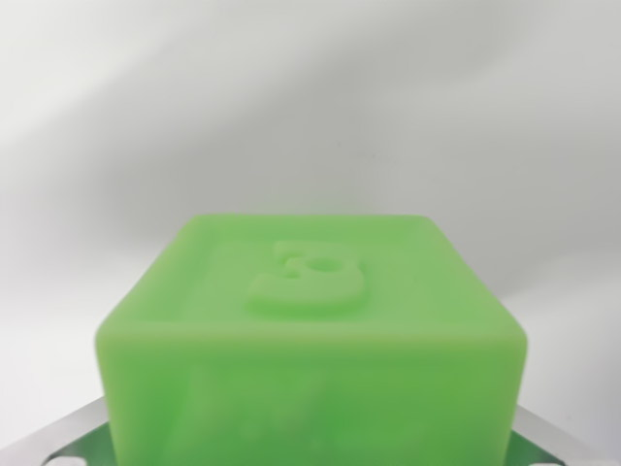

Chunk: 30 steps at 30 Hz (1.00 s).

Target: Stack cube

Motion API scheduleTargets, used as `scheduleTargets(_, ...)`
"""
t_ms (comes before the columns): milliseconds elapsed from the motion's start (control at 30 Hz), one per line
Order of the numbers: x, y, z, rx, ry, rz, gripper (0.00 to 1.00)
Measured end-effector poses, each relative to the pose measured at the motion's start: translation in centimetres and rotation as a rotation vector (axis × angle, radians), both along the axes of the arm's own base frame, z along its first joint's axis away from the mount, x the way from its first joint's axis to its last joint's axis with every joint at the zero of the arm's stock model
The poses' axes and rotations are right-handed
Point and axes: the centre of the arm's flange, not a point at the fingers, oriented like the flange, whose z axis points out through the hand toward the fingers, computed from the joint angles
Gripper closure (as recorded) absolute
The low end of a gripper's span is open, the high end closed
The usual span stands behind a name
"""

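1. A green cube [310, 330] fills the lower middle of the wrist view, a raised letter on its top face.
2. Metal gripper [310, 442] parts flank its base at both lower corners; I cannot tell whether they clamp it.
3. A pale white surface [310, 107] lies behind.

Behind everything lies a plain, pale surface [310, 107] — white to light grey, smooth, with no seam, edge or pattern to tell a wall from a worktop. Soft bands of shade run slantwise across it: a lighter streak climbs from the wrist view's left toward the upper right, with a greyer patch below and right of it and another along the right side. The light is even and diffuse — no hard shadows, no bright spots. It is blurred throughout, so its texture and tilt cannot be told.
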Motion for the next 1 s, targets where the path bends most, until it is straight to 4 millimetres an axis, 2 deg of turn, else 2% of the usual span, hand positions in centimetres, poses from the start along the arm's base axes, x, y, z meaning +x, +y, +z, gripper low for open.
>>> scheduleTargets(433,0.0,0.0,3.8,-0.001,-0.006,0.001,1.0)
scheduleTargets(1000,-2.2,-1.9,5.2,-0.005,0.004,0.001,1.0)
